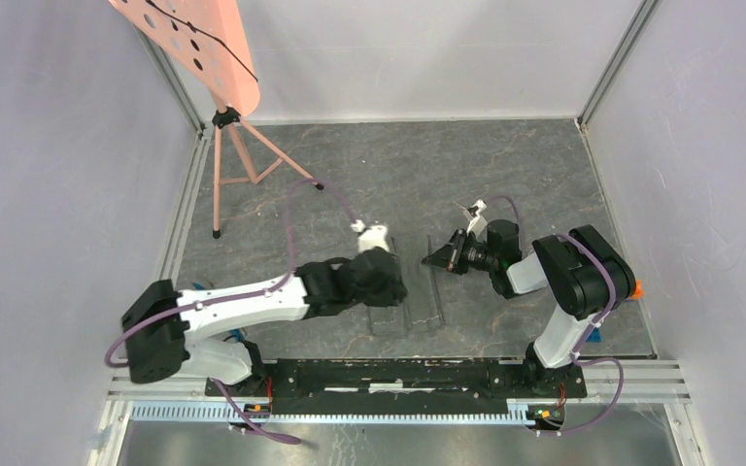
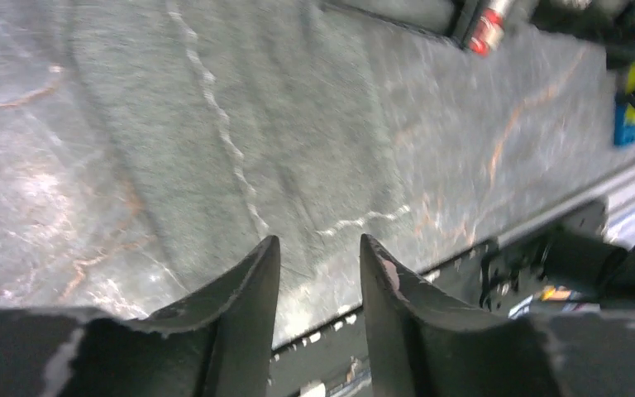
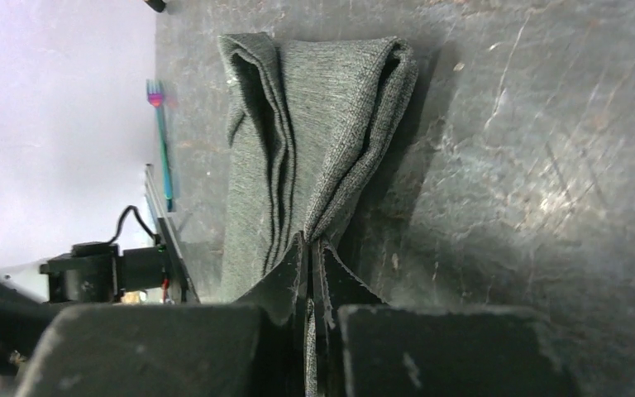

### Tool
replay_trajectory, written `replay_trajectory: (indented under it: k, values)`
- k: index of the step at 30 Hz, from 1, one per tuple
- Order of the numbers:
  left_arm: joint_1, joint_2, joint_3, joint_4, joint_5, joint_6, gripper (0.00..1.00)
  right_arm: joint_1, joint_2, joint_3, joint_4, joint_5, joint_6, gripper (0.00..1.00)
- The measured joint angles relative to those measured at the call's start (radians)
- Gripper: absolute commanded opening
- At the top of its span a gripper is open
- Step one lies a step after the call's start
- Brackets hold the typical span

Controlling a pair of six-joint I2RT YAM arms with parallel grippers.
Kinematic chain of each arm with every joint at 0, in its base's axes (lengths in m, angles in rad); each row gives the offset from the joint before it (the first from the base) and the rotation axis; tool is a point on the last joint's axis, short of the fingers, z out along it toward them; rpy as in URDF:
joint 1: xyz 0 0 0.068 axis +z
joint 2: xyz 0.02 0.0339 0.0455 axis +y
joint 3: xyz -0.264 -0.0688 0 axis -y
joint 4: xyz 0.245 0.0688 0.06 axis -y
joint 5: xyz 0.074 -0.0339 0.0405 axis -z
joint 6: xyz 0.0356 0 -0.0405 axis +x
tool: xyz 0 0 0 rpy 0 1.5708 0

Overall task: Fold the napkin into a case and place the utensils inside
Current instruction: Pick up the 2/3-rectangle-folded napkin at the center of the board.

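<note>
The top view is bright and even, with soft shadows. The left wrist view is smeared and blurry, most at the far edge. In the right wrist view the napkin (image 3: 331,116) looks sharp and throws a dark shadow on the shiny floor (image 3: 546,182) beside it

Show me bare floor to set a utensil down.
Bare slate floor spans the far half, from the pink stand to the far right corner. Crowded: the near centre, where the napkin, left hand and right hand meet.
</note>
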Motion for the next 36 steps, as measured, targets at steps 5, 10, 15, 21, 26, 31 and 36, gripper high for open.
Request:
replay_trajectory:
  k: [5, 10, 15, 21, 26, 31, 36]
  values:
    - [0.197, -0.099, -0.266, 0.264, 0.078, -0.014, 0.3, 0.0, -0.013, 0.074, -0.174, 0.005, -0.108, 0.0]
    - [0.315, -0.056, -0.315, 0.437, 0.163, -0.012, 0.21, 0.002, -0.068, 0.114, -0.333, 0.038, -0.184, 0.0]
    - [0.363, 0.057, -0.277, 0.57, 0.212, -0.01, 0.15, 0.013, -0.109, 0.149, -0.439, 0.082, -0.221, 0.01]
    - [0.391, 0.225, -0.216, 0.629, 0.256, -0.008, 0.12, 0.048, -0.121, 0.191, -0.529, 0.138, -0.24, 0.0]
    - [0.436, 0.328, -0.179, 0.631, 0.28, 0.003, 0.1, 0.088, -0.146, 0.222, -0.601, 0.204, -0.242, 0.0]
    - [0.453, 0.353, -0.171, 0.654, 0.319, 0.003, 0.1, 0.154, -0.194, 0.277, -0.674, 0.285, -0.233, 0.01]
    - [0.455, 0.362, -0.173, 0.674, 0.328, 0.003, 0.09, 0.256, -0.198, 0.328, -0.685, 0.368, -0.173, 0.0]
